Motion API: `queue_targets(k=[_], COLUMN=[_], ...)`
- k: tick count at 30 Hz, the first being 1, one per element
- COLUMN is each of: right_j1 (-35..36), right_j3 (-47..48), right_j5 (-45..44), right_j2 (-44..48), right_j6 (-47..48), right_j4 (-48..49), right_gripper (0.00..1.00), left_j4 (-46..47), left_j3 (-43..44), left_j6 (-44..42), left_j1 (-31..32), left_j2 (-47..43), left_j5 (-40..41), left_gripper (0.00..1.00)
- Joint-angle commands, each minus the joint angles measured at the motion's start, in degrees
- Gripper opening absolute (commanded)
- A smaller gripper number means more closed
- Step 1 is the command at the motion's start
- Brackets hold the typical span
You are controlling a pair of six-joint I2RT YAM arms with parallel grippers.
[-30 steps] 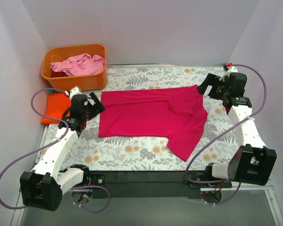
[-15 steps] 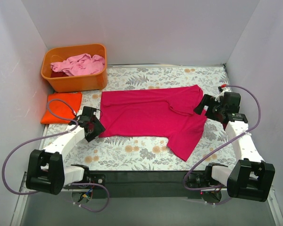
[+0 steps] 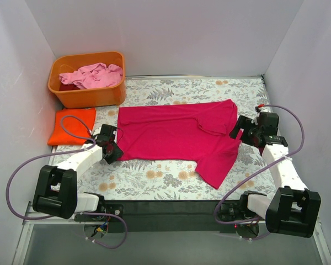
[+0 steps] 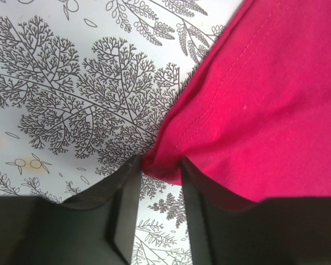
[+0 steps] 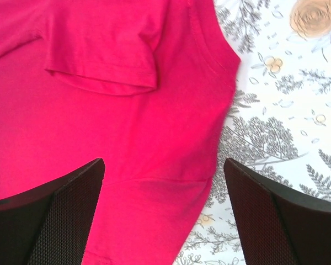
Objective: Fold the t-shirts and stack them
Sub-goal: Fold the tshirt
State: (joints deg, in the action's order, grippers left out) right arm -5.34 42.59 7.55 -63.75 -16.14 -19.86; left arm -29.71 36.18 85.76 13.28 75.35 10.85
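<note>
A magenta-red t-shirt (image 3: 176, 135) lies spread flat on the flowered table, one sleeve folded in and the other pointing to the near edge. My left gripper (image 3: 117, 150) sits low at its near-left hem corner. In the left wrist view the jaws (image 4: 160, 168) pinch that bunched corner of the shirt (image 4: 265, 99). My right gripper (image 3: 237, 130) stands open at the shirt's right side. In the right wrist view its wide fingers (image 5: 163, 163) straddle the shirt (image 5: 99, 121) near the shoulder edge. A folded orange t-shirt (image 3: 71, 126) lies at the left. A pale pink one (image 3: 94, 74) and a dark red one (image 3: 68, 86) sit in the tub.
The orange plastic tub (image 3: 88, 98) stands in the back left corner. White walls close in the table on the left, back and right. The left arm's purple cable (image 3: 71, 118) loops over the folded orange shirt.
Both arms came in toward the magenta-red shirt. The left gripper dropped to its near-left corner and closed on it. The right gripper came forward from the back right to the shirt's right edge.
</note>
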Motion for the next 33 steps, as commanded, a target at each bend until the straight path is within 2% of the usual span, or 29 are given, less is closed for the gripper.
queue_targets(k=[1, 4, 5, 9, 10, 16, 18, 22, 24, 31, 33], right_j1=[0.16, 0.25, 0.16, -0.02, -0.02, -0.28, -0.46, -0.81, -0.90, -0.98, -1.07], right_j3=[-0.93, -2.07, -2.51, -2.77, -2.60, -3.21, -3.83, -5.58, -6.38, -7.87, -8.22], right_j5=[-3.77, -6.93, -7.28, -7.20, -6.76, -4.56, -4.56, -4.65, -4.91, -4.91, -5.35], right_j2=[-1.11, -2.61, -2.79, -5.67, -6.47, -10.08, -10.52, -11.49, -11.58, -11.75, -11.40], right_j6=[0.23, -0.73, -0.82, -1.61, -1.87, -4.16, -4.43, -5.04, -5.22, -5.13, -5.22], right_j4=[-1.23, -2.99, -2.99, -2.91, -2.91, -0.89, -0.27, 1.22, 2.19, 2.45, 2.37], right_gripper=[0.79, 0.77, 0.73, 0.58, 0.57, 0.53, 0.48, 0.46, 0.40, 0.34, 0.27], left_j4=[0.62, 0.62, 0.54, 0.62, 0.54, 0.80, 0.89, 0.80, 0.97, 0.54, 0.10], left_j3=[-1.20, -1.29, -1.47, -1.64, -1.56, -1.64, -1.56, -1.56, -1.64, -1.73, -1.73], left_j6=[0.73, 0.55, 0.55, 0.29, 0.29, 0.11, 0.11, 0.03, 0.03, 0.11, 0.20], left_j1=[0.43, 0.43, 0.43, 0.96, 1.05, 1.66, 1.75, 1.84, 1.84, 2.01, 2.01], left_j2=[0.85, -0.20, -0.64, -2.14, -2.31, -3.19, -3.63, -3.63, -3.72, -4.33, -4.60], left_j5=[0.84, 1.19, 1.36, 1.72, 1.72, 1.72, 1.89, 1.72, 1.80, 2.68, 2.95], left_gripper=[0.31, 0.22, 0.16, 0.03, 0.00, 0.00, 0.00, 0.00, 0.00, 0.00, 0.00])
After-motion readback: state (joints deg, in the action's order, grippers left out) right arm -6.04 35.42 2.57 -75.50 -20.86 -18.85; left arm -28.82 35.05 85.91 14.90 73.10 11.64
